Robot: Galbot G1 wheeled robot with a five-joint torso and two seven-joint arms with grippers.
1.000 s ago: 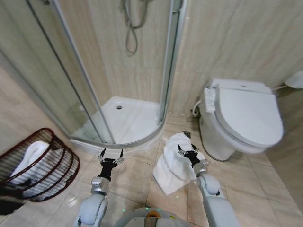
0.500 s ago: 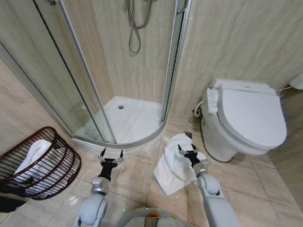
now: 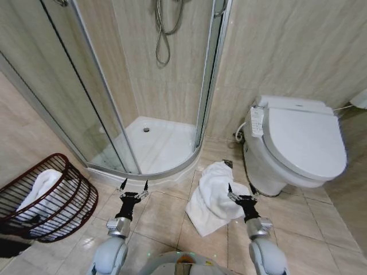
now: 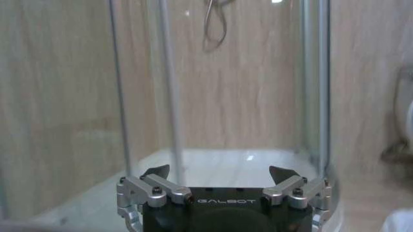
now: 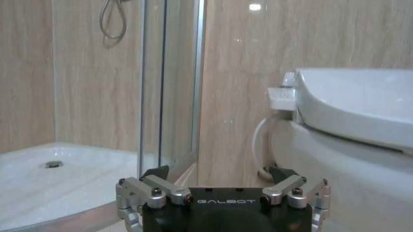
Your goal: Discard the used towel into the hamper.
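Towel (image 3: 213,197), the white used one, is seen crumpled in a loose heap on the beige tiled floor (image 3: 160,220), between the curved shower tray (image 3: 157,146) and the base of the toilet (image 3: 295,143). It's rumpled and folded over itself, with one flap spread flat toward the robot.

Going left to right: the hamper (image 3: 46,197) is found at the far left, a reddish-brown open-weave basket with thin ribs, tipped so its mouth is shown to the camera. Another white towel (image 3: 37,192) is already held inside it, draped against the inner wall. Next, the left gripper (image 3: 133,186) is held out over bare tile just in front of the shower tray's rim, fingers spread apart with nothing between them; in the left wrist view the same spread fingers (image 4: 158,173) are pointed at the glass shower enclosure (image 4: 213,82). Then the heap on the floor, and right at its toilet-side edge the right gripper (image 3: 241,196) is seen, also spread wide and holding nothing, its tips overlapping that edge in the head view. Contact can't be made out. The hamper and the crumpled towel are well apart, with the left gripper in between.
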